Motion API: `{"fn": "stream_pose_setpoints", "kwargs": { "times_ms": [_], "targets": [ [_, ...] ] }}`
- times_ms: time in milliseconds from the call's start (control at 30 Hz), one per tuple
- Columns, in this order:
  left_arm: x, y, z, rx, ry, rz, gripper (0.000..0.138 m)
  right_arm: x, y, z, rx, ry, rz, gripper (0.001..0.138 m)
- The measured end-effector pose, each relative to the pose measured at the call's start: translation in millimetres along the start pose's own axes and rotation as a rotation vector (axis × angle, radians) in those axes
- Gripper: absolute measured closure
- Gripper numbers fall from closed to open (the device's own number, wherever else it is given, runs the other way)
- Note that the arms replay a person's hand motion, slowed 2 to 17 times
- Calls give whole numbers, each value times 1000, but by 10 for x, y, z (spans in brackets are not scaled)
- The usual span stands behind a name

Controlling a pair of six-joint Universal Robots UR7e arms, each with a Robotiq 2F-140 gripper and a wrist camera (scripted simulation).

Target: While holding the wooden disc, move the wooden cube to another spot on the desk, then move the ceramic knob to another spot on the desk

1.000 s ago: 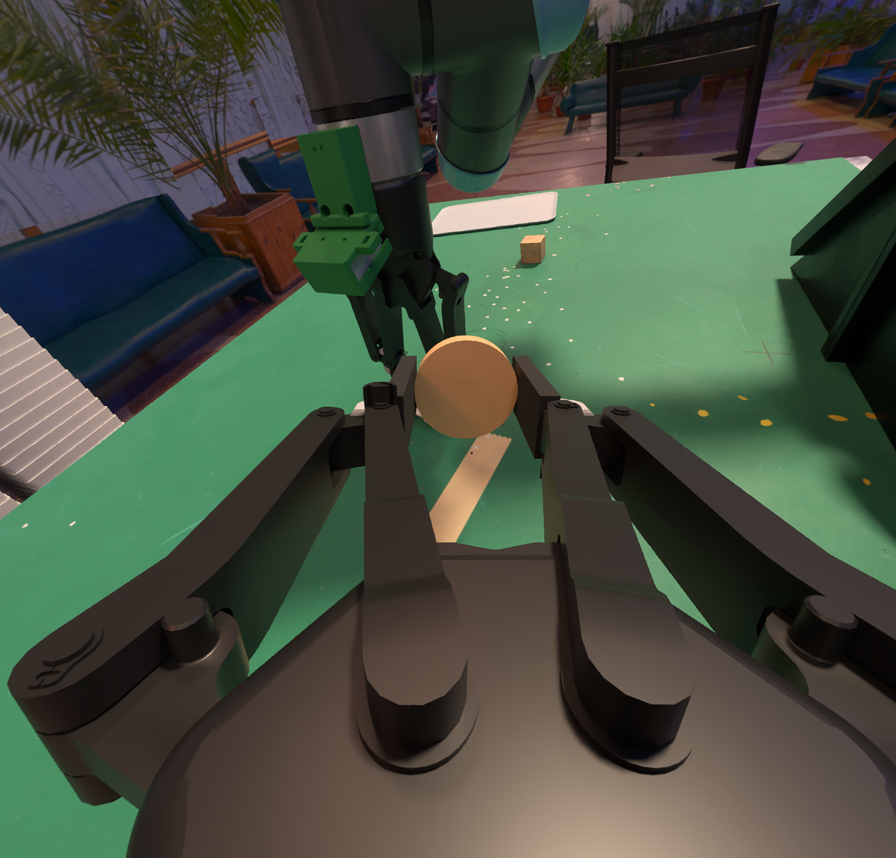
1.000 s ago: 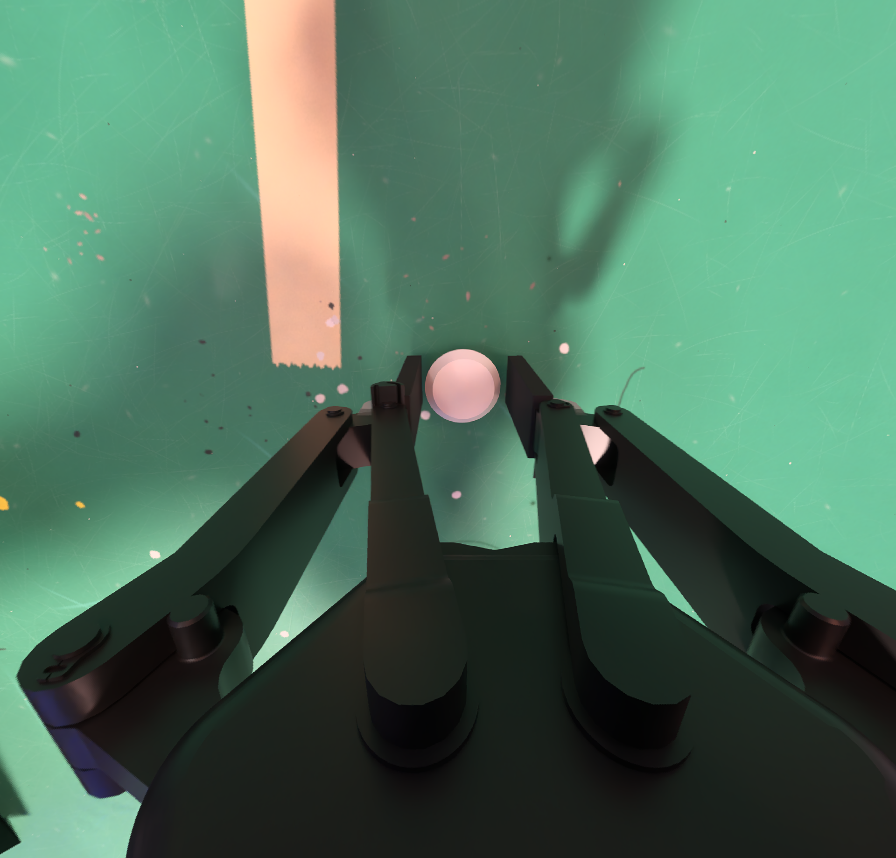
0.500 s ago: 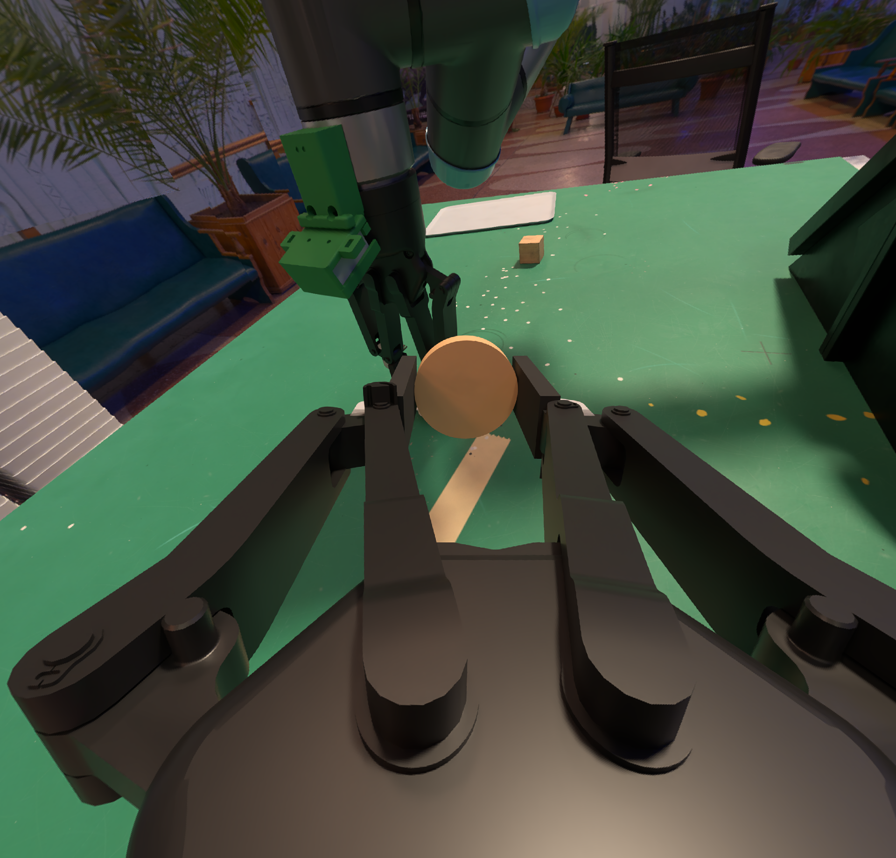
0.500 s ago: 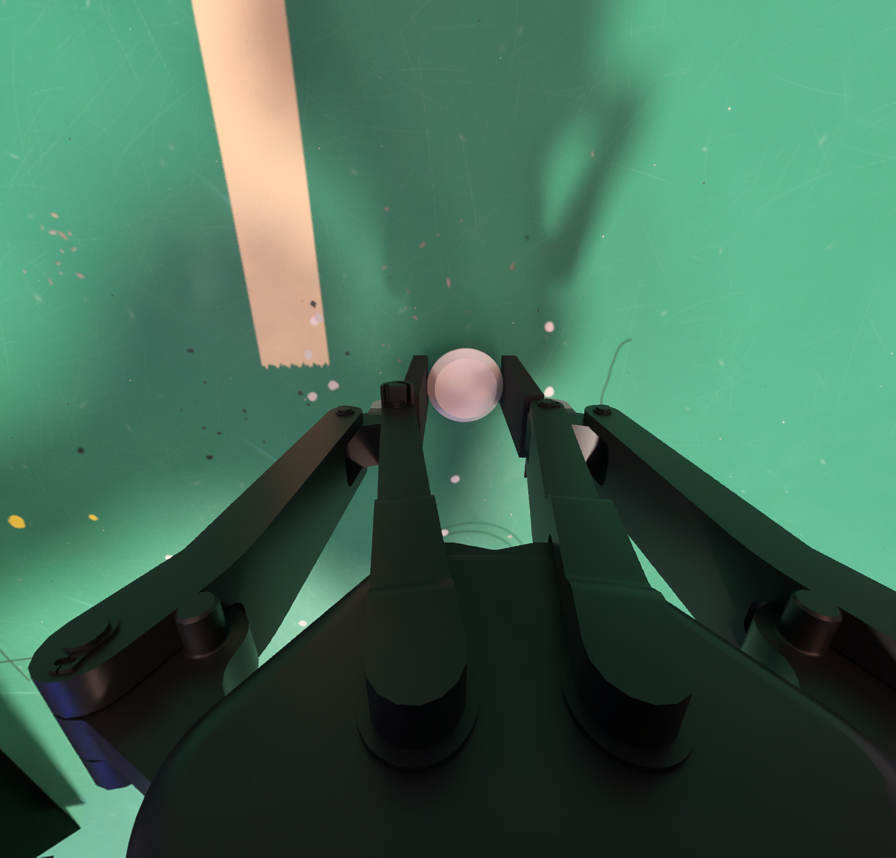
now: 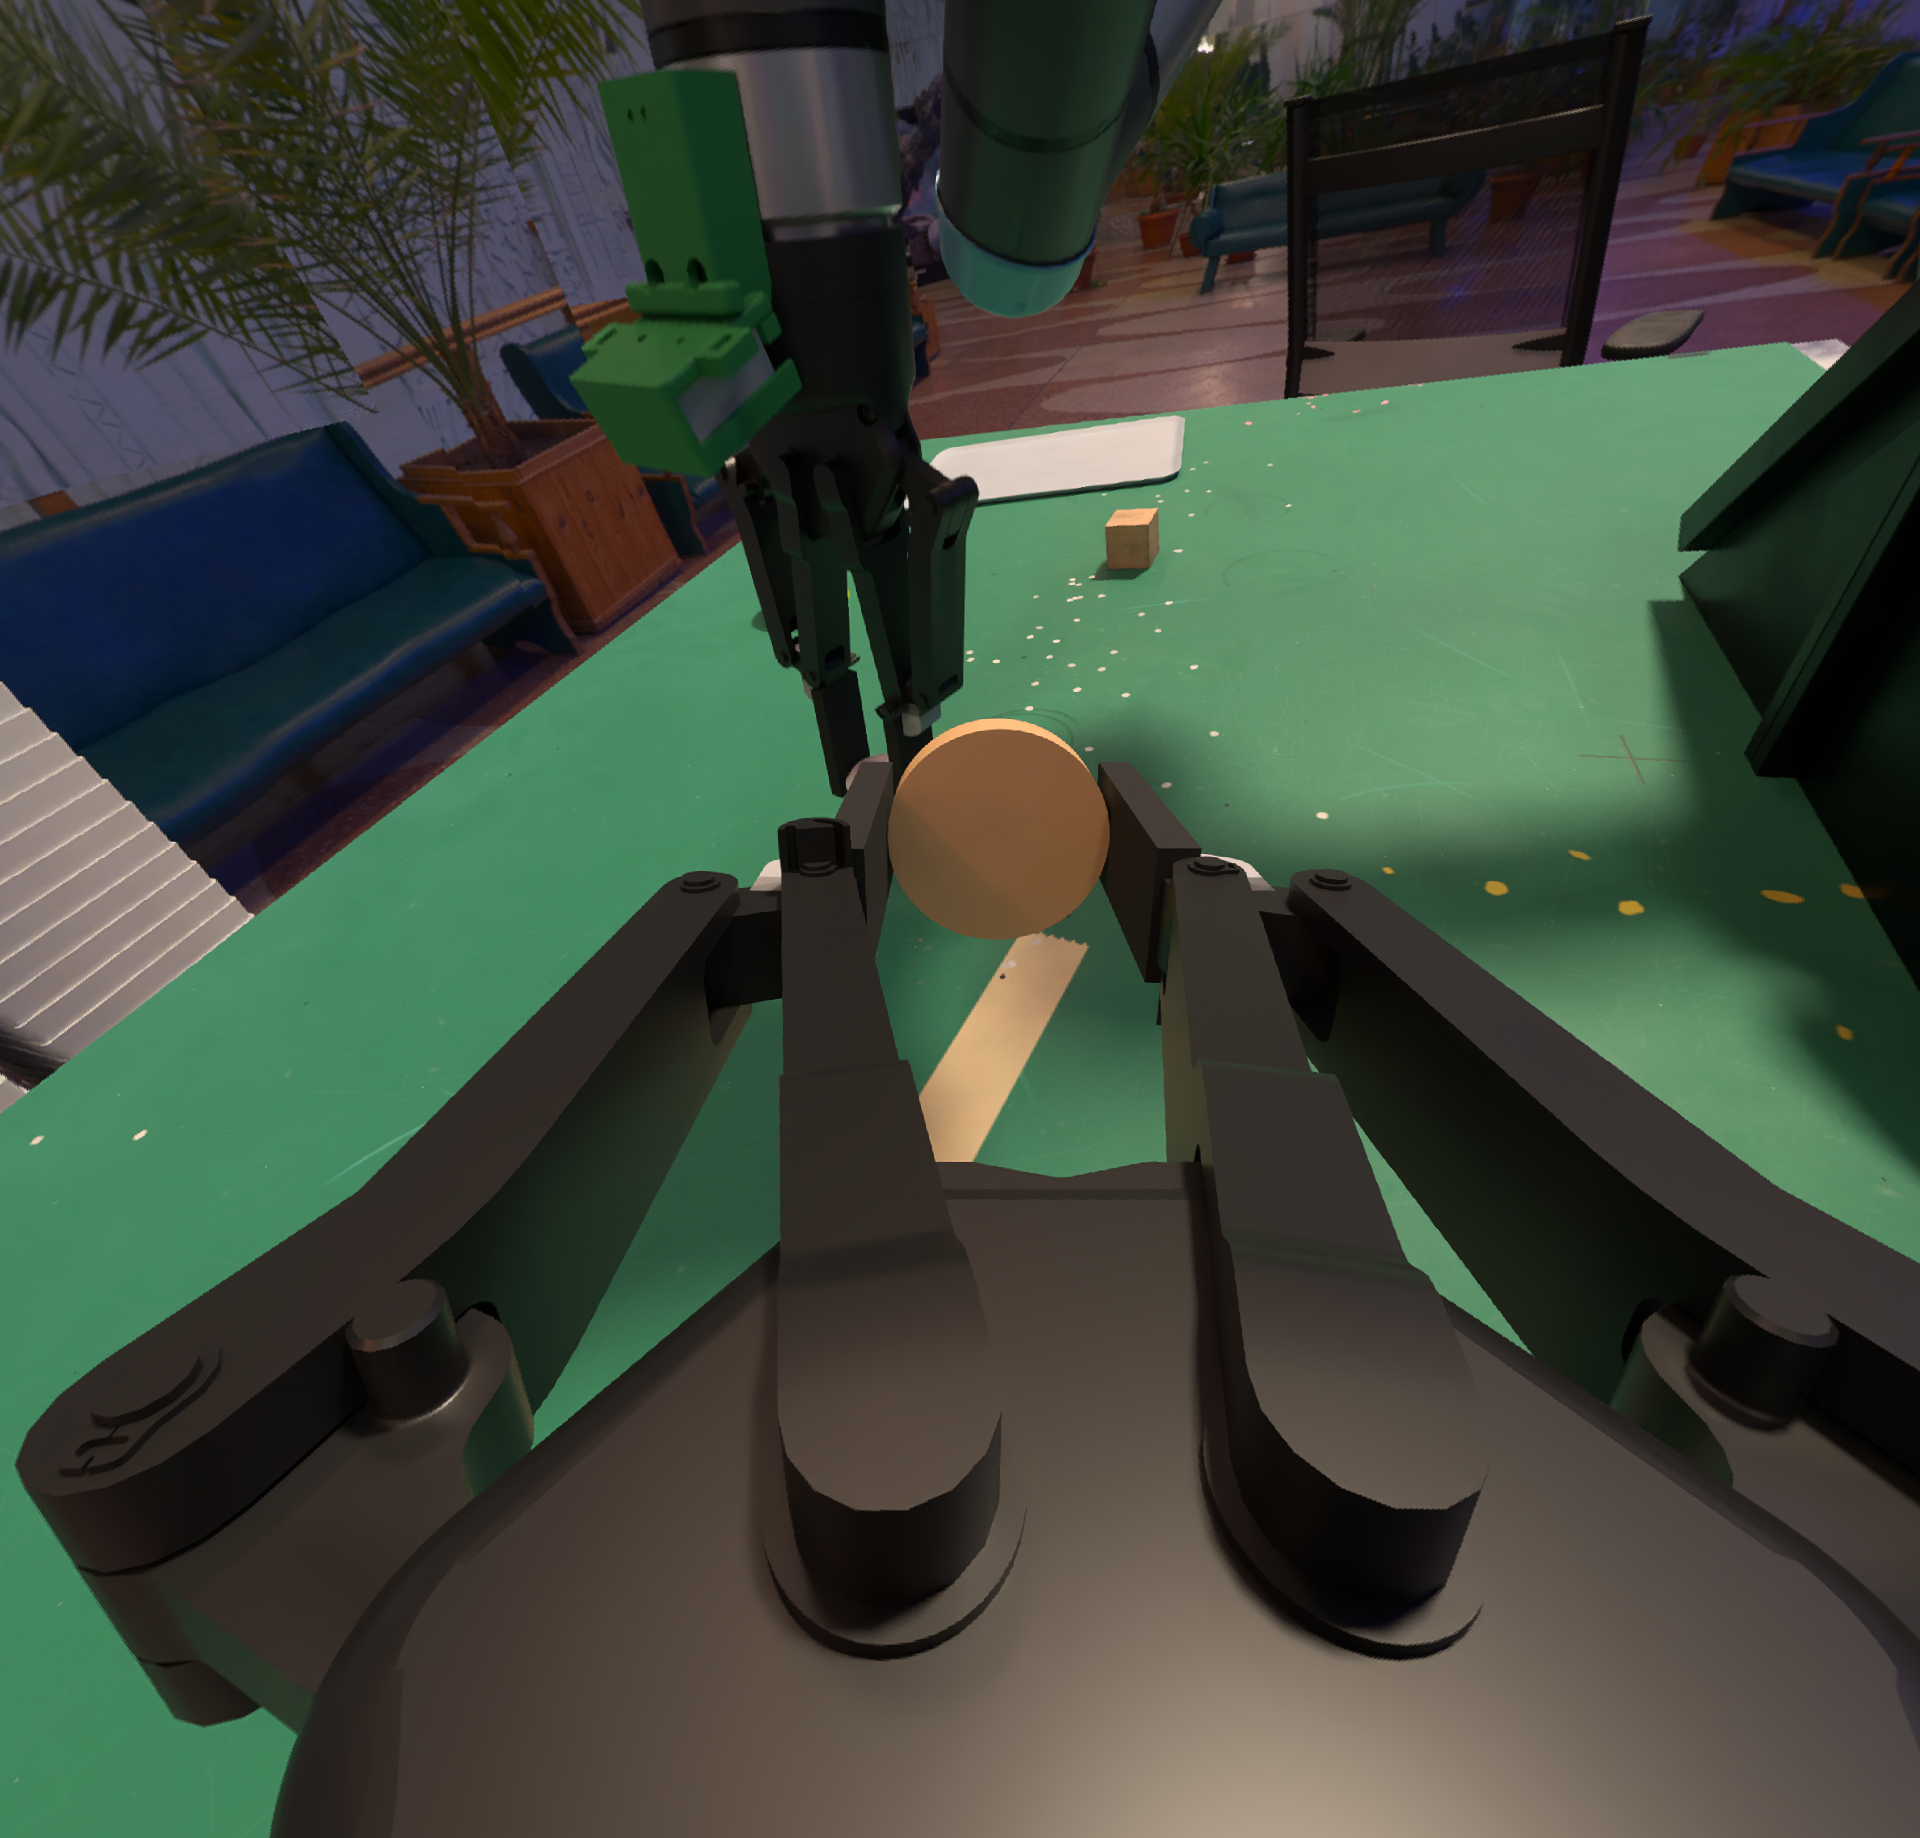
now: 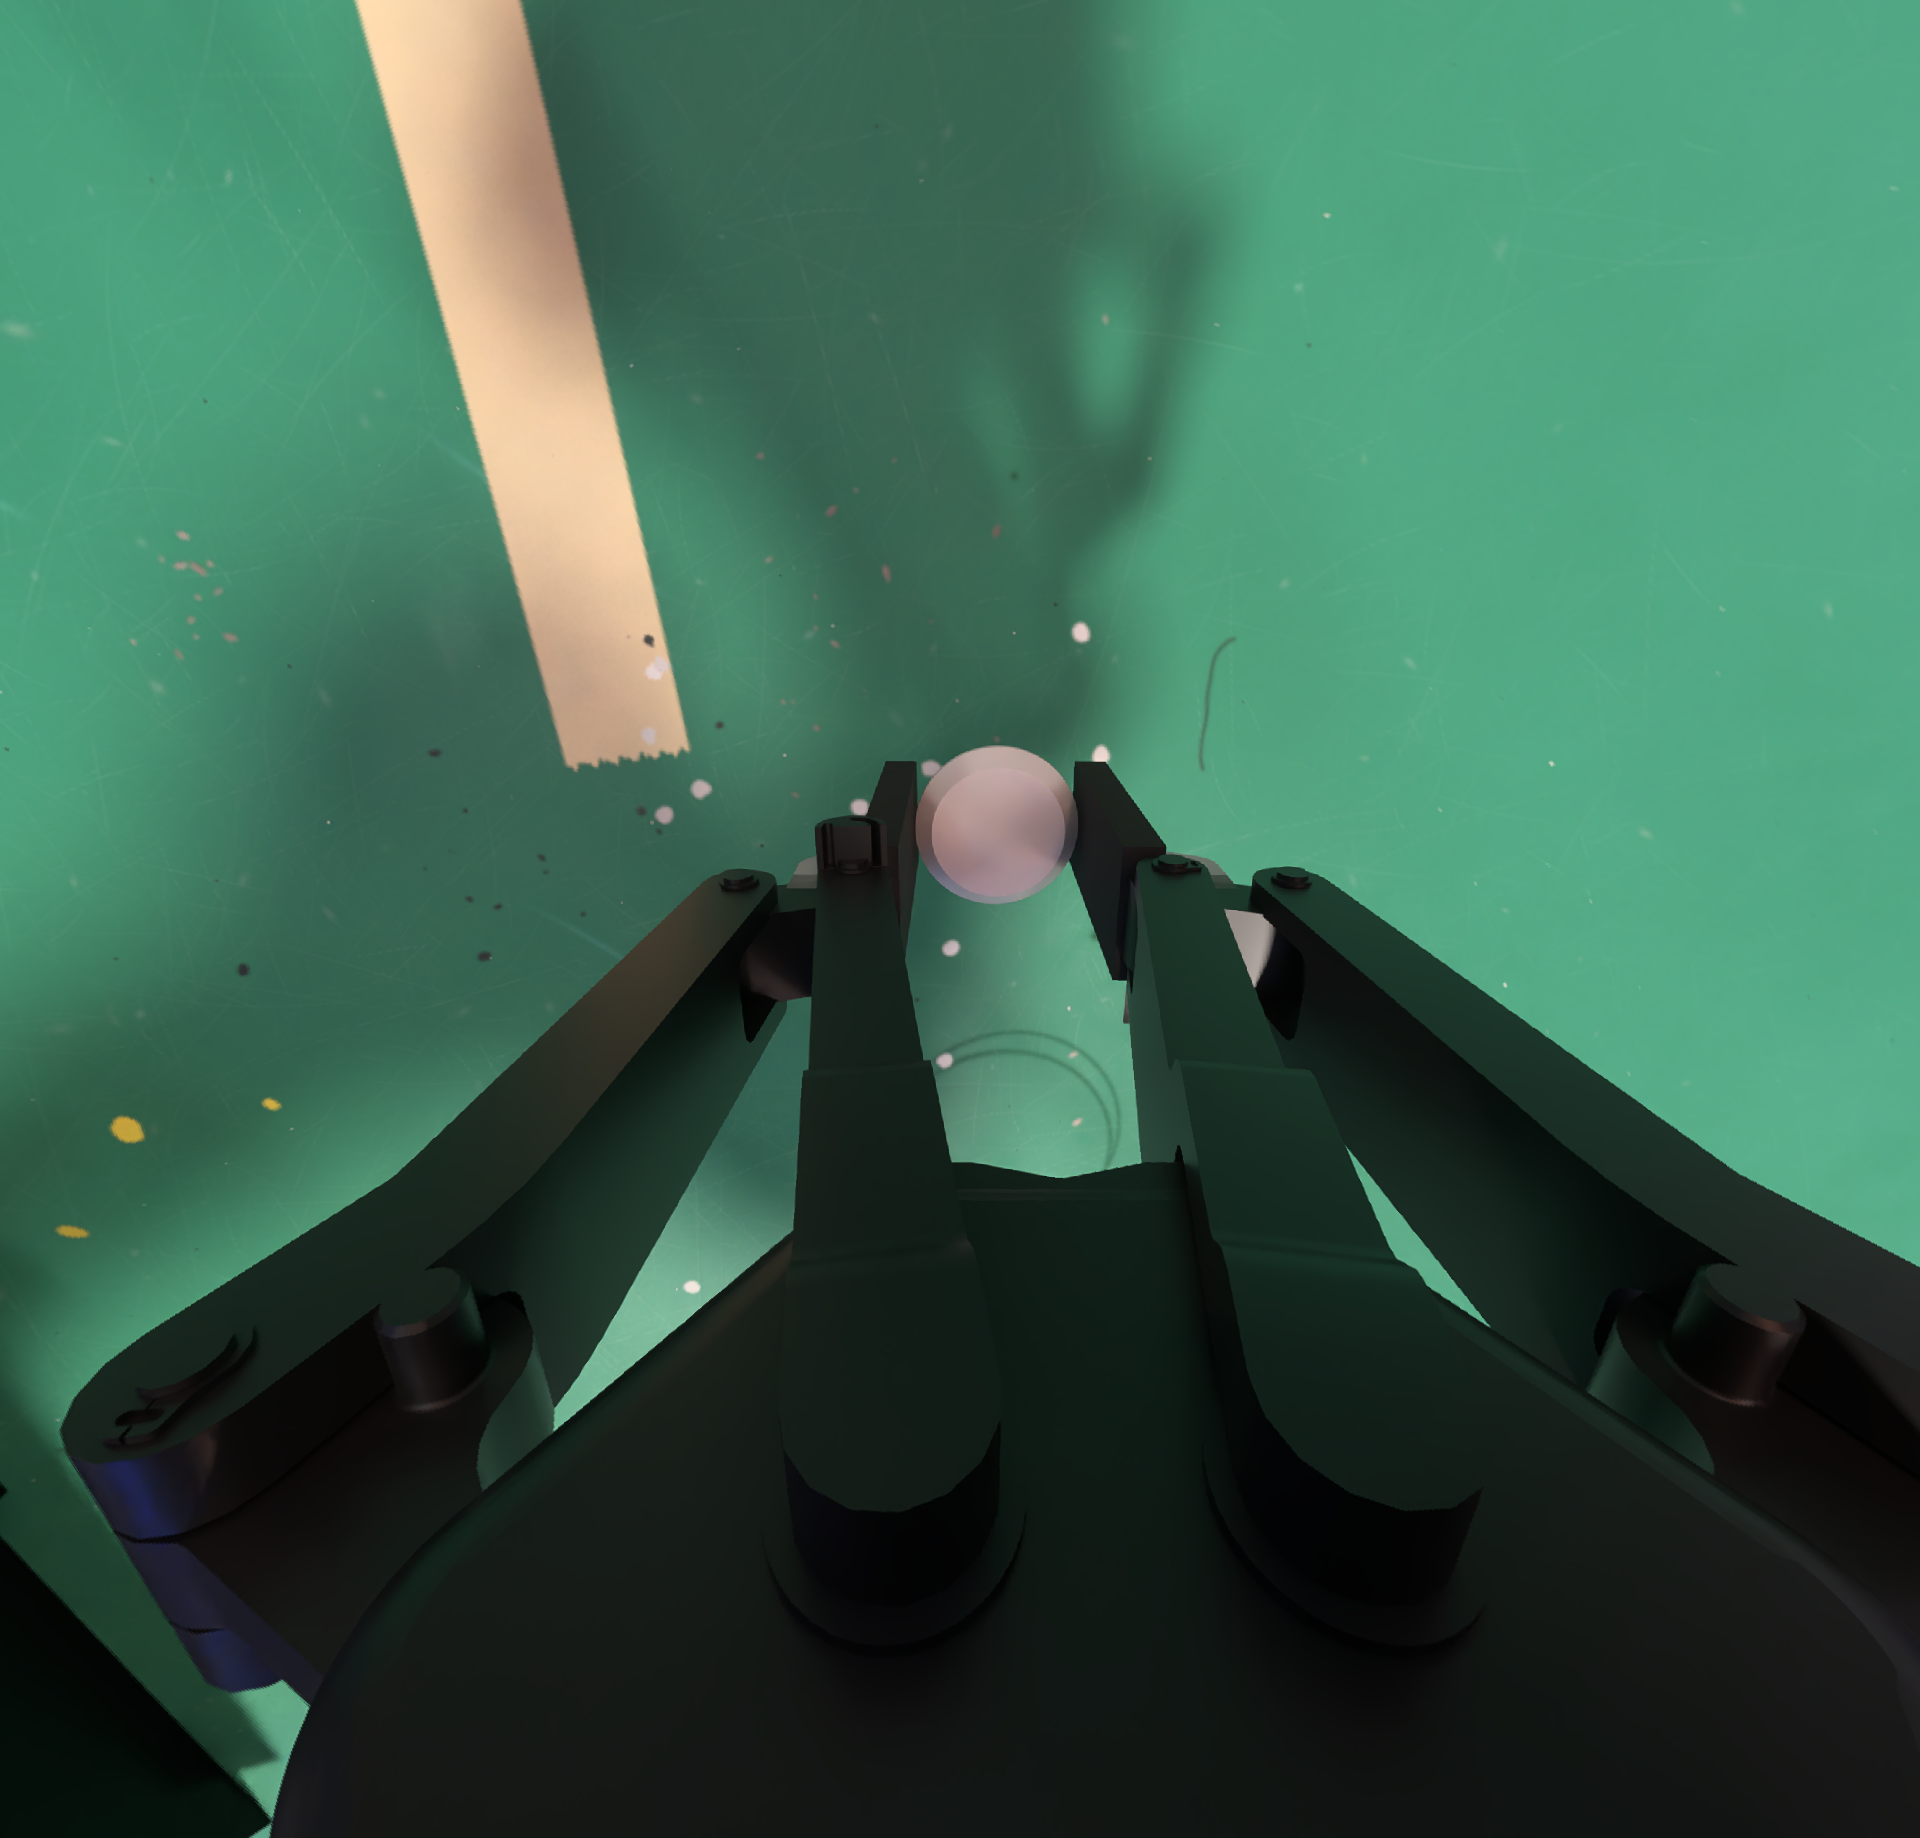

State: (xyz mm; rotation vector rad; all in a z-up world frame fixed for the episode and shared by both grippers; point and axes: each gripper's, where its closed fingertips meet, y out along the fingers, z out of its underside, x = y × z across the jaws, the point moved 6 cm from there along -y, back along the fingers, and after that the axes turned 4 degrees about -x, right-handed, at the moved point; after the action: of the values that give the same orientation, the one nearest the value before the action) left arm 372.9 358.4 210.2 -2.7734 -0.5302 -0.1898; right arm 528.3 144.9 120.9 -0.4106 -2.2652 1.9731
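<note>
Left hand (image 5: 997,832) grips the wooden disc (image 5: 997,830) on edge between its fingers, above the green worktop (image 5: 1403,708). Right hand (image 6: 995,822) is clamped on the pale ceramic knob (image 6: 995,824), held over the worktop near a tan tape strip (image 6: 499,334). Farther off, the wooden cube (image 5: 1131,538) sits just beside a white tray (image 5: 1060,458), which looks flat and bare.

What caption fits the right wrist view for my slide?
Right gripper shut on a pale ceramic knob above the green desk, near a strip of tan tape.
</note>
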Motion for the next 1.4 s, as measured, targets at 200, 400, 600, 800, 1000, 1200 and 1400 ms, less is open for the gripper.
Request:
{"fn": "stream_pose_setpoints", "kwargs": {
  "times_ms": [200, 400, 600, 800, 1000, 1200, 1400],
  "targets": [
    [-12, 8, 1, 2, 1, 5, 86, -92, -256, 121, -33, 78, 27, 99],
    [-25, 18, 4, 5, 2, 10, 86, -198, -529, 308, -56, 164, 68, 99],
    [-39, 27, 6, 9, 4, 14, 86, -305, -801, 566, -64, 264, 120, 99],
    [-53, 37, 4, 11, 7, 19, 86, -417, -1060, 886, -63, 380, 179, 99],
    [-68, 47, 1, 12, 10, 24, 86, -501, -1286, 1248, -67, 501, 228, 99],
    [-80, 58, -2, 13, 12, 28, 86, -550, -1471, 1631, -75, 626, 258, 99],
    [-91, 71, -5, 14, 14, 32, 86, -566, -1603, 2015, -88, 755, 279, 99]
  ]
}}
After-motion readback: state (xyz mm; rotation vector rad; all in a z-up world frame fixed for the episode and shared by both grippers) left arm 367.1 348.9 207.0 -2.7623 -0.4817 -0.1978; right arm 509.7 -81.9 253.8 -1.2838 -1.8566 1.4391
